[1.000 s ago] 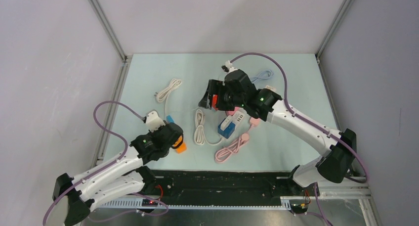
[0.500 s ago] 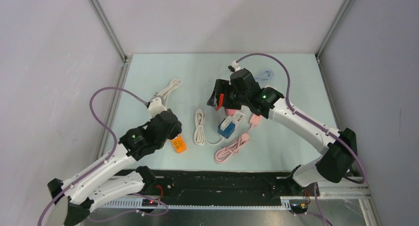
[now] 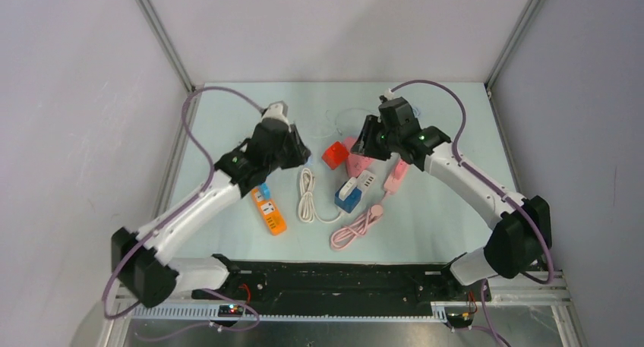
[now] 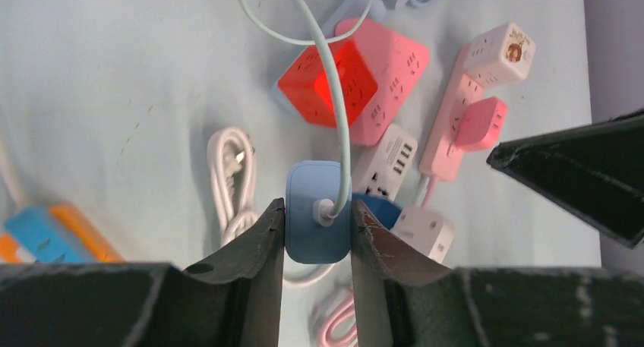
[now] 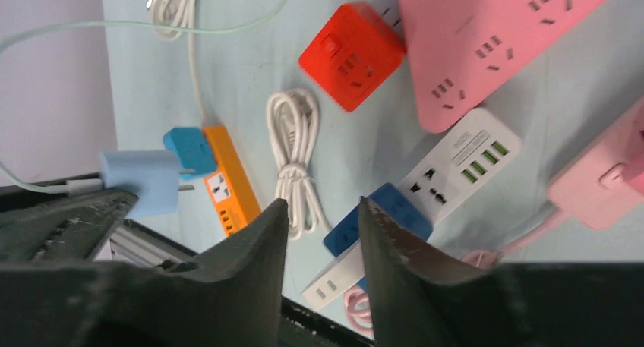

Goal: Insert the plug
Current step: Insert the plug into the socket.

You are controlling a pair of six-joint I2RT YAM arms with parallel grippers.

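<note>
My left gripper (image 4: 317, 204) is shut on a light-blue plug (image 4: 317, 222) whose pale green cable (image 4: 335, 89) runs up and away. In the top view this gripper (image 3: 304, 156) hangs over the mat's middle, just left of a red cube socket (image 3: 334, 154) that leans on a pink power strip (image 3: 358, 162). From the right wrist the same plug (image 5: 144, 181) shows with its prongs pointing right. My right gripper (image 5: 323, 203) stands narrowly open with nothing between its fingers. It hovers (image 3: 363, 146) above the pink strip (image 5: 494, 43) and the red cube (image 5: 351, 55).
An orange strip (image 3: 269, 212) with a blue adapter (image 3: 264, 191) lies front left. A white cable coil (image 3: 307, 197), a white-and-blue strip (image 3: 353, 191), a long pink strip (image 3: 395, 176) and a pink cable coil (image 3: 355, 229) crowd the centre.
My left arm swung from the front left to the middle, carrying the plug. The right gripper drew back to the right and narrowed its jaws.
</note>
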